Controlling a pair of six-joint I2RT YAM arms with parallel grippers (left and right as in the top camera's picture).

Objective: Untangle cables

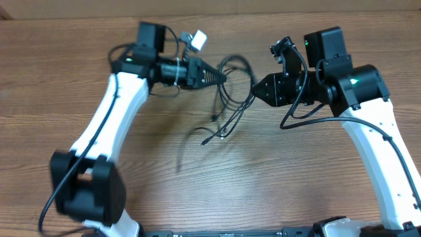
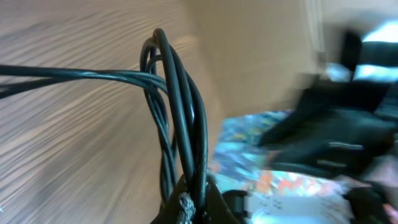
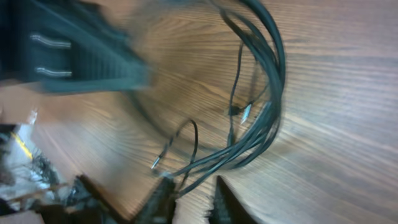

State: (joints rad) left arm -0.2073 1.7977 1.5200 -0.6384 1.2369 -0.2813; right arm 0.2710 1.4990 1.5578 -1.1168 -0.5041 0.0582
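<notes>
The cables (image 1: 231,99) are thin black cords in a loose bundle of loops held up above the wooden table (image 1: 276,171), between my two grippers. My left gripper (image 1: 222,78) points right and is shut on several strands. In the left wrist view the cables (image 2: 181,106) rise in a tight loop from its closed jaws (image 2: 194,208). My right gripper (image 1: 254,91) points left, close to the bundle. In the right wrist view it (image 3: 194,196) is open, and strands of the cables (image 3: 267,112) run past its left fingertip (image 3: 166,193). A loose plug end (image 3: 155,165) hangs above the table.
A small white and grey part (image 1: 197,39) sits by the left arm's wrist at the back. Thicker black cables hang from the right arm (image 1: 309,118). Loose cord ends (image 1: 205,139) trail toward the table's middle. The back edge of the table (image 1: 79,16) is close behind both arms.
</notes>
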